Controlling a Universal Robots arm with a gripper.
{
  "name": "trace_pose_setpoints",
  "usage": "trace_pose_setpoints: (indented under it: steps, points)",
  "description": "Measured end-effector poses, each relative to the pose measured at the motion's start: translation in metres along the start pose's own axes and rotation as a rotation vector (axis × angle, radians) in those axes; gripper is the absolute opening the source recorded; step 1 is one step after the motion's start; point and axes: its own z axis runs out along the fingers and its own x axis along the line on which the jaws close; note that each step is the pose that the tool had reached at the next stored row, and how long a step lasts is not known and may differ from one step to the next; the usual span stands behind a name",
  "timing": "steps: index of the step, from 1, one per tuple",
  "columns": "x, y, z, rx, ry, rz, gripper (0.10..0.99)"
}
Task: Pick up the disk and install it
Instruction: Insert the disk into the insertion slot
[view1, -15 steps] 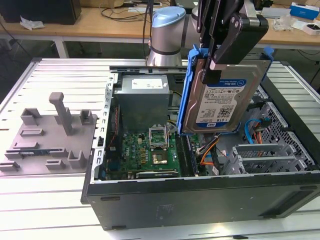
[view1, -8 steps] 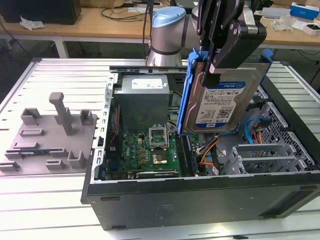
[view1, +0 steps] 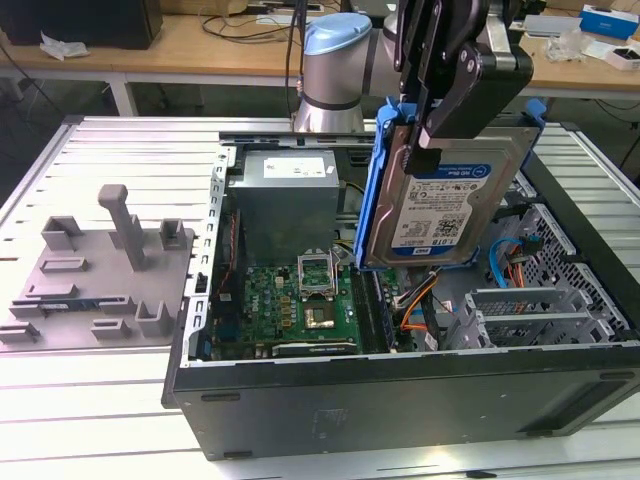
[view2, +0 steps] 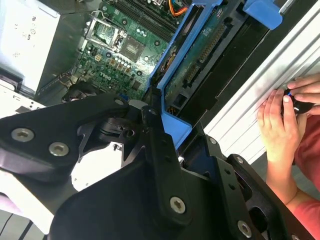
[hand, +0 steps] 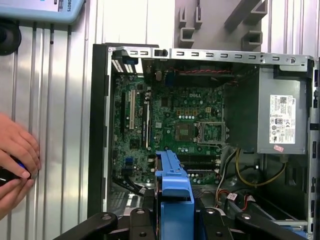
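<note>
The disk (view1: 450, 210) is a silver hard drive with a white-and-blue label inside a bright blue bracket. It hangs on edge above the right half of the open computer case (view1: 400, 400). My gripper (view1: 422, 145) is shut on the disk's upper edge, with a black finger (view1: 430, 135) across the label side. In the second wrist view the disk's green circuit side (view2: 200, 55) and blue bracket (view2: 167, 80) run away from a black finger (view2: 160, 150). In the first wrist view the bracket's edge (hand: 174, 185) stands over the motherboard (hand: 175, 130).
Inside the case are the grey power supply (view1: 285, 195), the motherboard (view1: 300, 300) and a grey drive cage (view1: 530, 310) with orange and blue cables beside it. A grey fixture plate (view1: 100, 270) lies at the exterior view's left. A person's hands (view2: 280, 120) rest beside the case.
</note>
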Motion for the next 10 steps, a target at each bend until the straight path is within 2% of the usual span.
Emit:
trace_pose_setpoints:
  steps: [5, 6, 9, 10]
  points:
    - [0.0054, -0.0112, -0.0004, 0.000, 0.0000, 0.000, 0.369]
    - [0.0080, -0.0174, -0.0007, 0.000, 0.0000, 0.000, 0.369]
    - [0.0113, -0.0254, -0.0010, 0.000, 0.0001, 0.000, 0.369]
    - [0.0133, -0.0306, -0.0012, 0.000, 0.0000, 0.000, 0.369]
